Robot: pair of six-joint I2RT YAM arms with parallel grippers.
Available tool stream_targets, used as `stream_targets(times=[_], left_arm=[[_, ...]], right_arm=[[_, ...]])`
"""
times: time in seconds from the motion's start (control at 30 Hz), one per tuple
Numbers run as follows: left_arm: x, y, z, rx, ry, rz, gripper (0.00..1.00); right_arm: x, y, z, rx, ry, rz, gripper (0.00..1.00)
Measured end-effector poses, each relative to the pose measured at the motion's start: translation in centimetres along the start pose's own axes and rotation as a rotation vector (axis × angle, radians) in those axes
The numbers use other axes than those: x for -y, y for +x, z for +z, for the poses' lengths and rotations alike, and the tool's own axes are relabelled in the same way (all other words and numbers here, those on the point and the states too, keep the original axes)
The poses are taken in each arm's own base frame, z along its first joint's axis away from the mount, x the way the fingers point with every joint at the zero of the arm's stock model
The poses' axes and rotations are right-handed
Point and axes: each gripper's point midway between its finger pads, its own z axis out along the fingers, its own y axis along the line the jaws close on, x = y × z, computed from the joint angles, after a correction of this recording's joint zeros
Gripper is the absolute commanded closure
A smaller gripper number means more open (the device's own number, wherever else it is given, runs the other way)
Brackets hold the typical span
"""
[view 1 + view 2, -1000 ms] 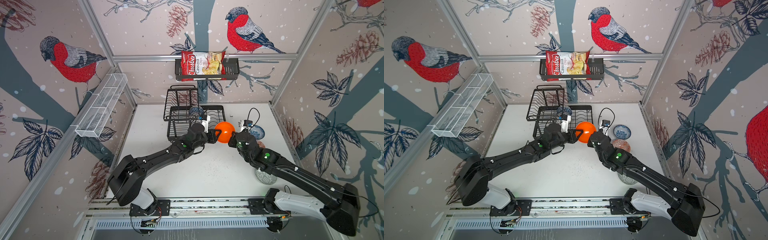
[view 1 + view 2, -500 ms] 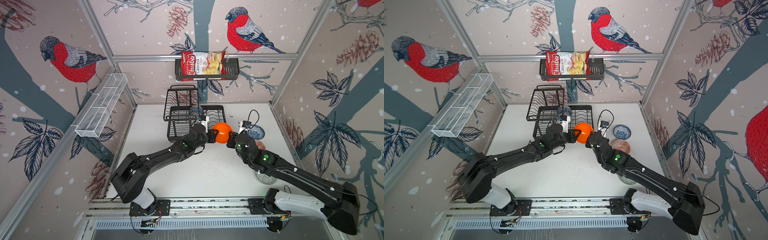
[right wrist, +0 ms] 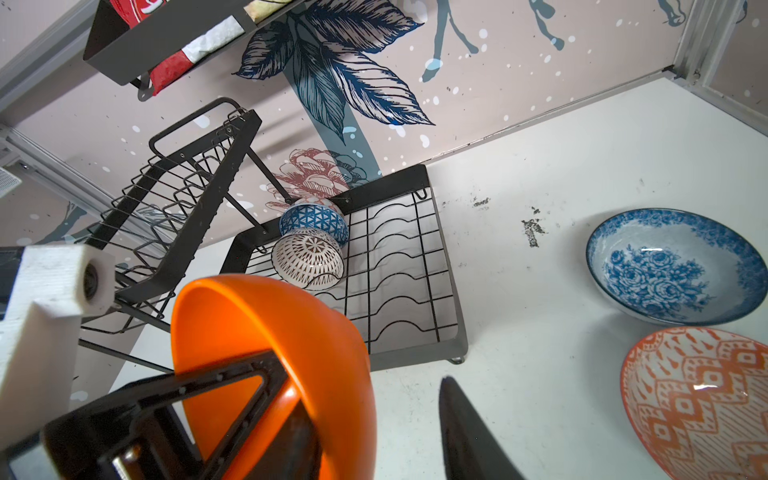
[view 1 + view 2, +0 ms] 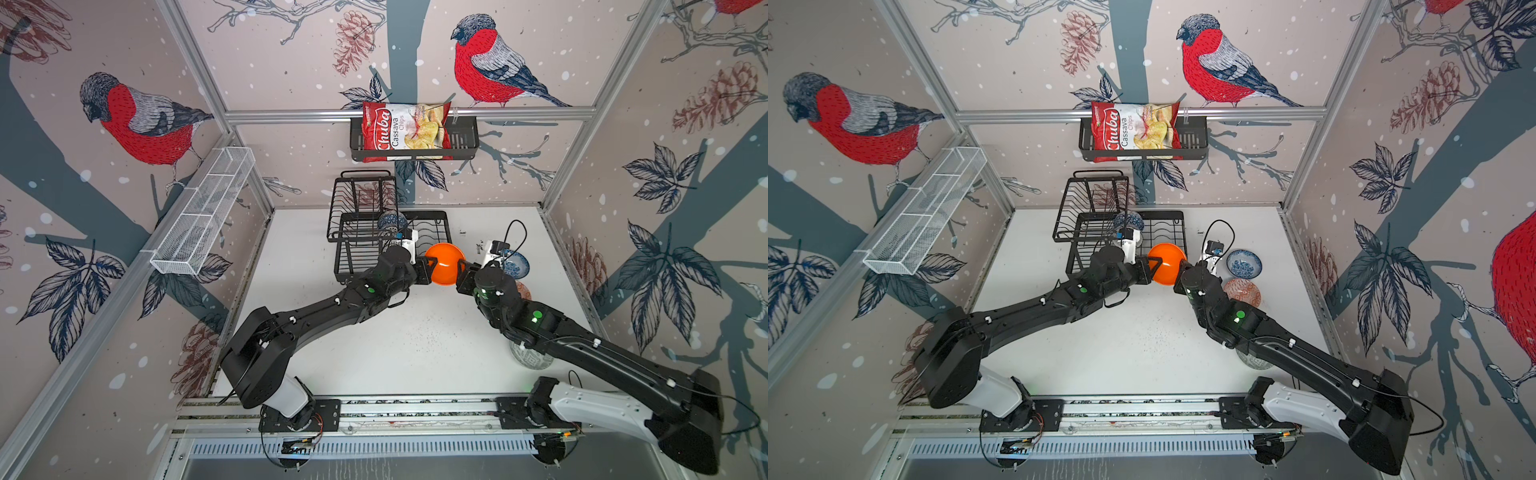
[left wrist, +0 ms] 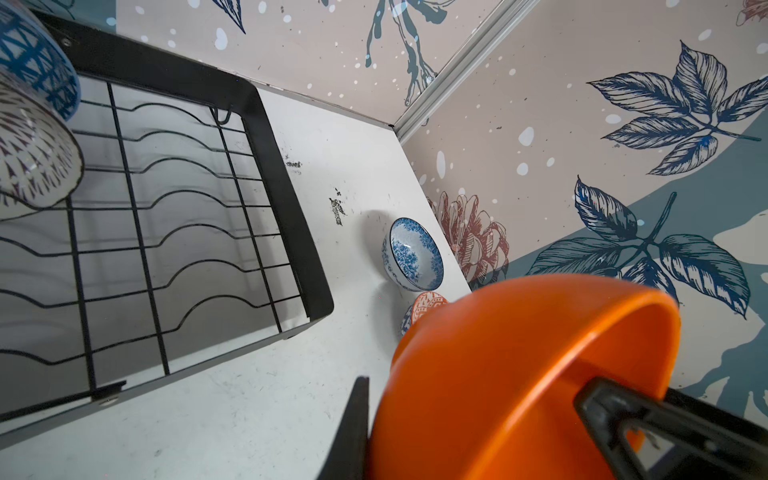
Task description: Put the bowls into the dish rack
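One scuffed white tabletop [image 4: 415, 353], bird-print walls [image 4: 291, 62]; left fingers [image 5: 665, 432] pinch orange bowl [image 4: 444, 270], right fingers [image 3: 465, 428] spread.

My two top views sit high over the near edge, facing down toward the back wall [image 4: 519, 174], and both cover the whole worktop [image 4: 415, 353] and dish rack [image 4: 357, 253]. My left wrist camera sits right behind the orange bowl [image 5: 519, 374], looking over the rack's lower tray into the far right corner. My right wrist camera, equally close, faces the rack, and both wrist views share the blue floral bowl [image 3: 665, 266].
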Motion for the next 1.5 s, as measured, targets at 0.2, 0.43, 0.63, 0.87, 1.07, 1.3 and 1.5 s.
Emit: stream_targets(times=[0.2,0.43,0.63,0.87,1.07,1.3,1.5], left_arm=[[0.7,-2.0,-0.3,0.065,-0.002,0.020,1.00],[1.1,-4.7,-1.3,0.159,-0.044,0.066,1.00],[0.7,-7.3,-2.8,0.266,-0.117,0.109,1.00],[0.5,-10.6,-4.6,0.437,-0.185,0.171,1.00],[0.5,-12.2,-5.0,0.563,-0.222,0.278,1.00],[0.3,-13.4,-5.7,0.686,-0.290,0.413,1.00],[-0.2,-13.7,-6.1,0.752,-0.337,0.487,1.00]], right_arm=[[-0.4,-1.6,-0.4,0.028,-0.014,0.024,0.46],[-1.1,-4.0,-1.0,0.057,-0.053,0.069,0.30],[-1.7,-7.3,-1.6,0.091,-0.104,0.128,0.12],[-4.3,-11.9,-2.9,0.129,-0.223,0.232,0.05],[-7.2,-14.1,-3.5,0.124,-0.355,0.350,0.06],[-9.9,-14.9,-3.3,0.088,-0.494,0.517,0.09],[-11.8,-14.9,-2.0,0.044,-0.578,0.631,0.12]])
